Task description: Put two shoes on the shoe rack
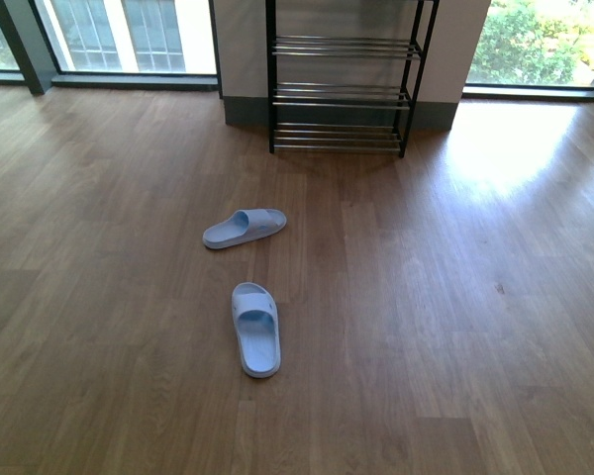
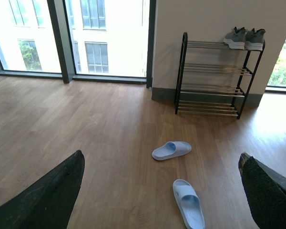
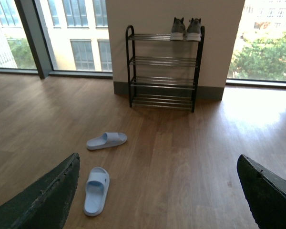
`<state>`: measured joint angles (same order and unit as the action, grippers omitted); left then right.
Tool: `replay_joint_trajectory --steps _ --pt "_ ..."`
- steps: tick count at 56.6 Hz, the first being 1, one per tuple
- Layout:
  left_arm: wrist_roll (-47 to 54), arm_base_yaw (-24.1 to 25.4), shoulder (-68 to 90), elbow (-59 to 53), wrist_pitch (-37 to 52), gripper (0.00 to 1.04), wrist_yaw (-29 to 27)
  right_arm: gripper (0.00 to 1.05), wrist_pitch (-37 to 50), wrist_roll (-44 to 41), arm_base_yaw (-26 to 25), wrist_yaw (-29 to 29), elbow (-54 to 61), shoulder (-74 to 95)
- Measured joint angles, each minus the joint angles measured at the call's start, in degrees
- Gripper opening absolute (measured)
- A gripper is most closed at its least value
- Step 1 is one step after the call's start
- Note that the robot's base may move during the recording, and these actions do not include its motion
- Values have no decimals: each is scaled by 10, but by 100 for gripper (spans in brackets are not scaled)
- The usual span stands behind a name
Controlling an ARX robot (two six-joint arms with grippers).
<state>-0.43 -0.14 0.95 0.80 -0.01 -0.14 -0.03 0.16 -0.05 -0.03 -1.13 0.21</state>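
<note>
- Pale blue rubber marks both shoes left to move in the front view. The far slide [image 1: 245,227] lies crosswise on the wooden floor [image 1: 455,327], and the near slide [image 1: 255,328] lies lengthwise, closer to the robot. They are apart from each other and well short of the shoe rack [image 1: 342,97] against the back wall. No arm shows here.
- Left wrist view: the left gripper [image 2: 160,162] is spread wide and holds nothing, hanging well above the floor. The grey sneakers [image 2: 244,38] sit side by side at one end of the rack's top tier.
- Right wrist view: the right gripper [image 3: 156,160] is likewise wide and empty, with both slides ahead of it and toward one finger.
- Risks, as I judge them:
  - The slides point different ways, so one approach angle will not suit both.
  - Soft rubber may flex or slip out of a shallow pinch.
  - The tiers are thin rods, so a slide set down askew could tip between them.
  - A careless reach to the top tier could knock the sneakers off.
</note>
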Motion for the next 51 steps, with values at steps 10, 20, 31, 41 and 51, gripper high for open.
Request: replay_joint_trajectory --steps 10,20,31,41,51 --pt "0 0 0 0 0 95 0 96 0 0 0 0 0 0" --pt "0 0 0 0 0 95 0 96 0 0 0 0 0 0" --pt "0 0 0 0 0 95 0 96 0 0 0 0 0 0" --pt "0 0 0 0 0 95 0 96 0 0 0 0 0 0" --pt "0 0 0 0 0 95 0 96 0 0 0 0 0 0"
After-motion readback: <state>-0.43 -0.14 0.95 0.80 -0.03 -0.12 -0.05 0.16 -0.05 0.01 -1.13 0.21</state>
